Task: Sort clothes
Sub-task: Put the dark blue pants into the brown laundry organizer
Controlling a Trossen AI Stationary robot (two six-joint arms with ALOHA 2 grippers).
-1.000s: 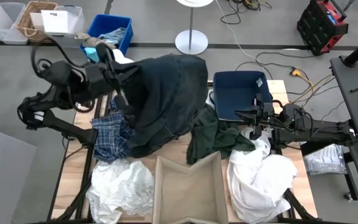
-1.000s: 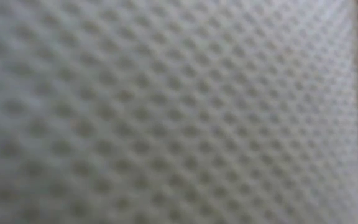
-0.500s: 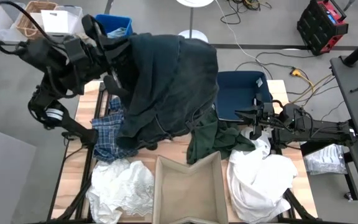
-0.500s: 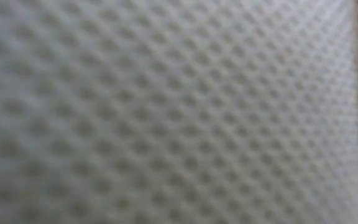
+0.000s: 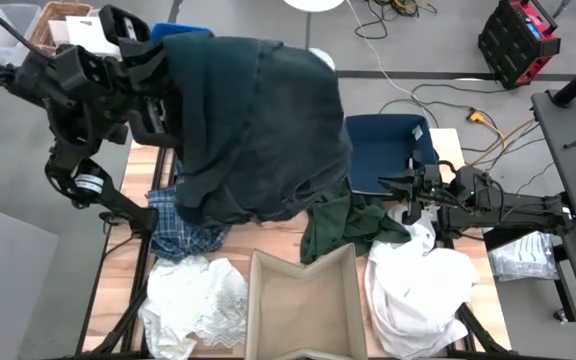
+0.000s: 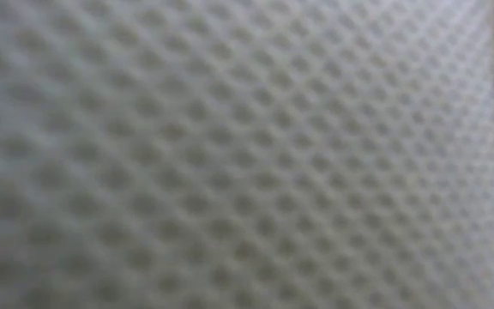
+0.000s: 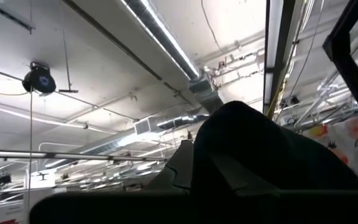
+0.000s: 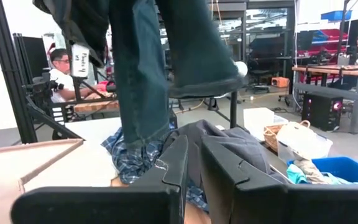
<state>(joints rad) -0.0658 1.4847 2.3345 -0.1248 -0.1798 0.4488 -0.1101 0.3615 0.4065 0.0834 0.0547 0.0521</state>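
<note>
The charcoal garment (image 5: 258,130) hangs lifted above the tabletop (image 5: 128,265), held by the left gripper (image 5: 158,95), jaws shut on it. Below it lie the plaid shirt (image 5: 183,235), white clothes (image 5: 193,300) and the green one (image 5: 343,225) (all unsorted, I'd judge). The tan box (image 5: 303,310) looks empty. The right gripper (image 5: 408,200), just past the green garment, waits, jaws nearly closed, holding nothing. Most sorting is left.

The big garment (image 5: 258,130) hangs above the table's (image 5: 128,265) far left. Below it lies the plaid shirt (image 5: 183,235), with a crumpled garment (image 5: 193,300) at the near left. The cardboard box (image 5: 303,305) sits near centre; another garment (image 5: 343,225) lies just beyond, a bin (image 5: 383,150) at the far right and a heaped garment (image 5: 418,290) at the near right.
</note>
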